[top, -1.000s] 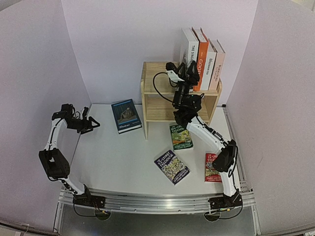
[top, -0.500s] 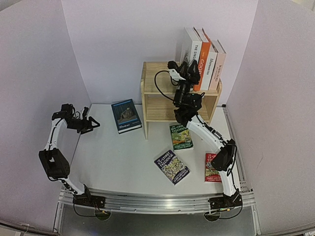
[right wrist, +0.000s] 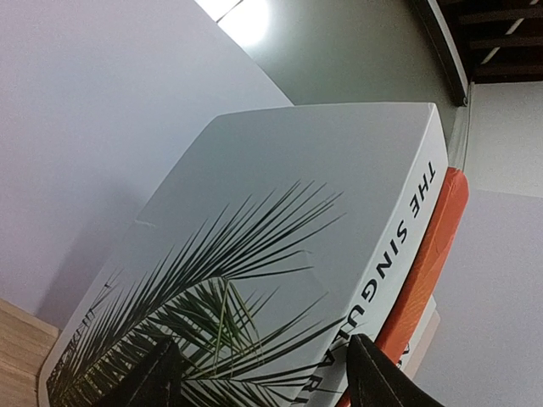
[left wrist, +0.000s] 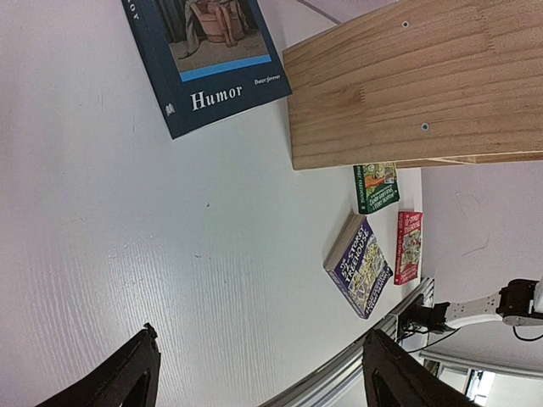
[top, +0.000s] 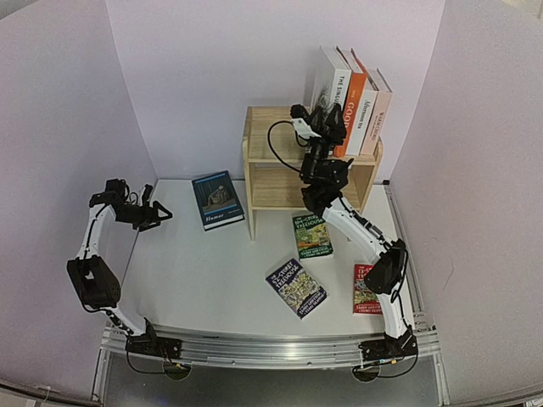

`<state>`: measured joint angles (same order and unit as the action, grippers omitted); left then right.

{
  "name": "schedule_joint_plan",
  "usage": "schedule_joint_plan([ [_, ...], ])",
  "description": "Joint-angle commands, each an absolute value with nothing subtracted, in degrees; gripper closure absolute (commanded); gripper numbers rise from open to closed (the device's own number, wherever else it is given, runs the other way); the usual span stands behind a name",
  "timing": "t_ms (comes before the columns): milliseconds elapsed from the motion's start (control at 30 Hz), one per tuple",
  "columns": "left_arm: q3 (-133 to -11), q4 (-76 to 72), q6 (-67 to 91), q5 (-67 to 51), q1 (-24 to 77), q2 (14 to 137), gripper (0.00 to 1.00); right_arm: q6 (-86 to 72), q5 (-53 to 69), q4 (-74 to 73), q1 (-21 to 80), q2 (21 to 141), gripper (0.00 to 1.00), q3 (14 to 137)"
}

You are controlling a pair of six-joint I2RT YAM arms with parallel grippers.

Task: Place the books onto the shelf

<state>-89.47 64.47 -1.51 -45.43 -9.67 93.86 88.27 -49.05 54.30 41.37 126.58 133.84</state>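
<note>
Your right claw [top: 331, 119], open, seems to be squaring the white book [top: 327, 80] on the shelf [top: 254, 170]. Left claw [left wrist: 259, 373], open too: fetch Humor [left wrist: 212, 59] next.

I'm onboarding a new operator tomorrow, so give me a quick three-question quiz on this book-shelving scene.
1. Multiple choice: how many books stand upright on top of the shelf? A) two B) four C) six
2. True or false: the blue Humor book lies flat on the table, left of the shelf.
3. Short answer: which hand is up at the leftmost white book on the shelf?

Key: 1 B. 2 True. 3 The right hand.
</note>
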Motion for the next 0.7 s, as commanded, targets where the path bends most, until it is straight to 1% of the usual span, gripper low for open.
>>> schedule_joint_plan([
  [0, -90.0, 65.0, -2.4, -46.4, -9.5, 94.2, 0.18, 87.9, -50.4, 54.0, 40.7, 126.0, 0.33, 135.1],
  [133, -90.2, 64.8, -2.3, -46.5, -9.4, 94.4, 0.18, 88.4, -50.0, 54.0, 41.4, 125.3, 0.3, 134.4],
  [400, -90.0, 64.6, -2.5, -46.3, -9.4, 94.3, 0.18, 89.1, -49.6, 54.0, 42.9, 124.7, 0.26, 133.8],
  [667, -89.7, 64.6, -2.6, -46.4, -9.4, 94.2, 0.18, 89.2, -49.6, 54.0, 43.3, 124.5, 0.25, 133.5],
])
